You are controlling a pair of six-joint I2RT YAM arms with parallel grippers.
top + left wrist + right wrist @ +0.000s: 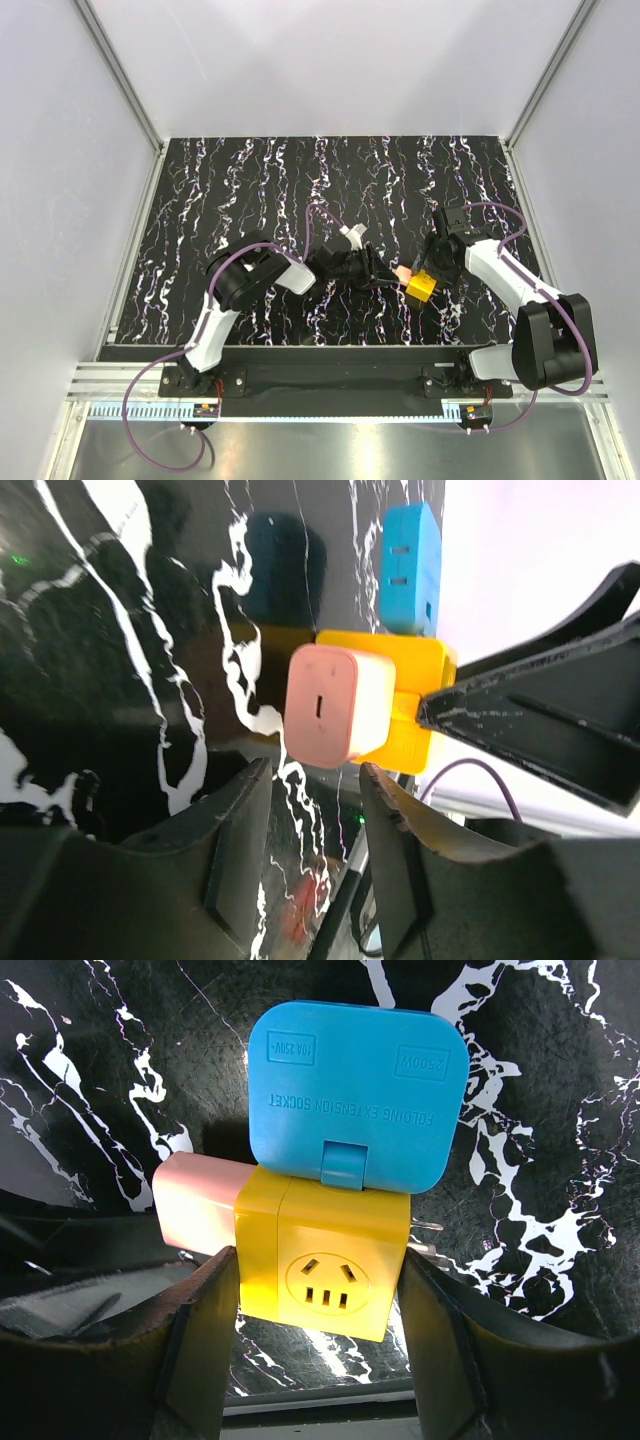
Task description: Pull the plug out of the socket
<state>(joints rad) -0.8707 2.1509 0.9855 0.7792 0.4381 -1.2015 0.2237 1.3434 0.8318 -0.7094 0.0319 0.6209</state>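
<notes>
The left gripper (383, 272) lies sideways with its jaws parted, the tips just short of the pink plug (335, 705) and not clamping it. The plug is seated in the side of the yellow socket (325, 1250), which carries a blue flap (355, 1090), right of the middle of the surface (250, 180). The right gripper (318, 1265) is clenched on the socket's two sides.
</notes>
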